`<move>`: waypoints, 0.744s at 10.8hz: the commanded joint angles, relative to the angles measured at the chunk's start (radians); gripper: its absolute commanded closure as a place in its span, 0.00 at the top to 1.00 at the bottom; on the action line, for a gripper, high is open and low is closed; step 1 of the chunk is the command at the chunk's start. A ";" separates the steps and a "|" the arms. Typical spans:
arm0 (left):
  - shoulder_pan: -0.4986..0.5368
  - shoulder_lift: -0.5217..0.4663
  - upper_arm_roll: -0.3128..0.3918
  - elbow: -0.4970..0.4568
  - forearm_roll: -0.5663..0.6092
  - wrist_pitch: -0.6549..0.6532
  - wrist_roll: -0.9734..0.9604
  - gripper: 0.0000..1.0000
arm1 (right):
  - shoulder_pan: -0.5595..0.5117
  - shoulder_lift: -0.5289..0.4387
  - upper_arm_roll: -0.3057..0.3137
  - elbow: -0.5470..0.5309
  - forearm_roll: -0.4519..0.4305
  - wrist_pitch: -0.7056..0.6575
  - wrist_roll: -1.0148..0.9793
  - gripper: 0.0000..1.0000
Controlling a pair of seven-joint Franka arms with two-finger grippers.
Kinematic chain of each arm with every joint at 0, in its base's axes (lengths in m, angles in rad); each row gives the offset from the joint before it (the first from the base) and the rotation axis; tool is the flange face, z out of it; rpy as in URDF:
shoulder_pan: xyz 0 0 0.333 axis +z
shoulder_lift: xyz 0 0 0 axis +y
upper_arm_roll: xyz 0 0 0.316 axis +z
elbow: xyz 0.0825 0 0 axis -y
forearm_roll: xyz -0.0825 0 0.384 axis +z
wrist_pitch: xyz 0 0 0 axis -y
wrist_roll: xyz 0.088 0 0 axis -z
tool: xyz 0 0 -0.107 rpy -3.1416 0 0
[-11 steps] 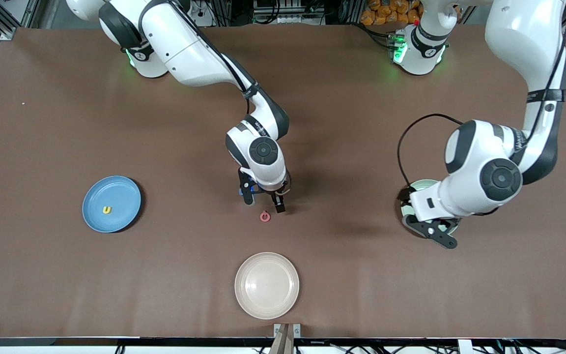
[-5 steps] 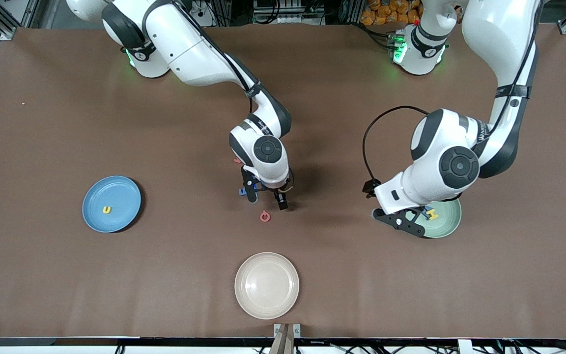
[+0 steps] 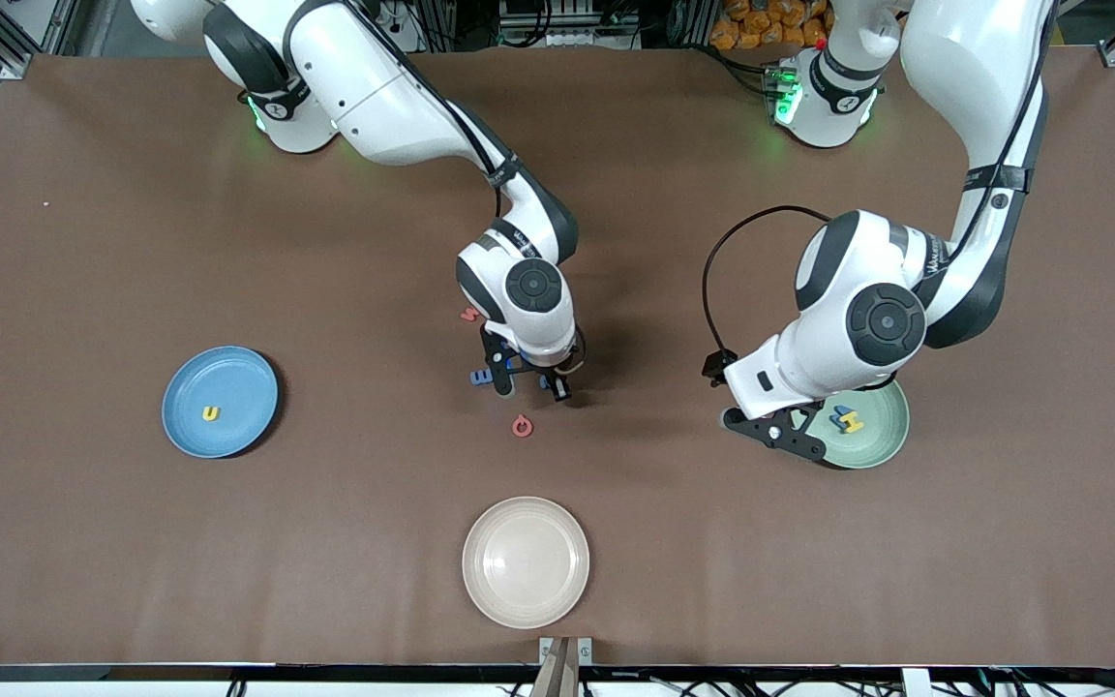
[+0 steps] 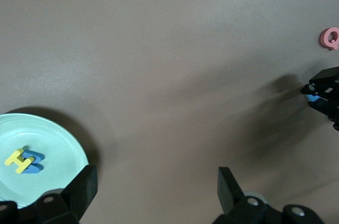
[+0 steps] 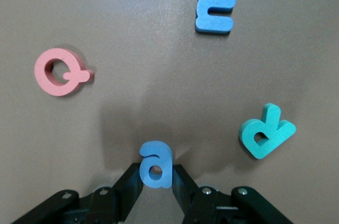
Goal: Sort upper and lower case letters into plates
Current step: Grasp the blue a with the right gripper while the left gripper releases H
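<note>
Right wrist view showed the right claw [image 5: 155,173] pinching a blue lowercase a [image 5: 155,168] between its fingers, low over the brown table [image 3: 132,542] near its middle. Around it lay a pink Q [image 5: 60,71], a blue lowercase m and a teal R [image 5: 265,132], all flat on the table and apart from one another. In the front view the Q [image 3: 521,426] sat nearer the camera than the claw, and a small red letter [image 3: 468,314] lay farther from the camera, beside the right arm's wrist.

The left claw [image 4: 153,192] hung with its fingers spread wide, holding nothing, over the table just beside the mint green plate [image 3: 882,436] toward the left arm's end. In that plate a yellow H [image 4: 17,160] rested across a blue letter [image 4: 33,161].

The blue plate [image 3: 233,373] lay toward the right arm's end and held a yellow lowercase u [image 3: 211,413]. A cream plate [image 3: 485,590] sat nearest the front camera.
</note>
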 commanded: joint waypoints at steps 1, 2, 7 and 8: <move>-0.012 -0.010 0.008 0.000 -0.061 0.003 -0.015 1.00 | 0.000 0.005 -0.009 -0.021 -0.015 0.004 0.006 0.00; -0.029 -0.009 0.008 0.007 -0.072 0.003 -0.016 1.00 | -0.008 -0.004 -0.012 -0.020 -0.023 0.001 0.005 0.00; -0.101 0.017 0.008 0.034 -0.072 0.052 -0.134 1.00 | -0.063 -0.052 -0.035 -0.007 -0.041 -0.082 -0.116 0.00; -0.127 0.031 0.010 0.044 -0.072 0.087 -0.200 1.00 | -0.066 -0.058 -0.062 -0.007 -0.040 -0.126 -0.171 0.00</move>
